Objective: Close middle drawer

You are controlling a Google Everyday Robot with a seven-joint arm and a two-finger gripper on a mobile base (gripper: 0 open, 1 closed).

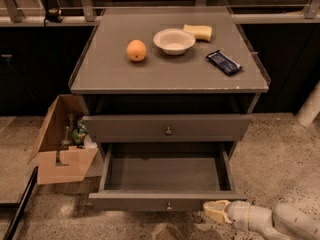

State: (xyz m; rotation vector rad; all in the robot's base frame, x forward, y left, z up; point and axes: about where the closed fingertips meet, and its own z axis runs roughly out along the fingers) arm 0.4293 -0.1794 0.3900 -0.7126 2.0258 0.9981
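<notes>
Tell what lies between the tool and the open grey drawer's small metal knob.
Camera view: only bare front of the open grey wooden drawer runs from its round metal knob to the cream tool at its right end.

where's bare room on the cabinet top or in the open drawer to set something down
Cabinet top: the front strip ahead of the orange and snack bar is bare, and the left edge beside the orange. Crowded at the back, around bowl and sponge. The middle drawer has a bare floor; the gripper sits at its front right corner.
</notes>
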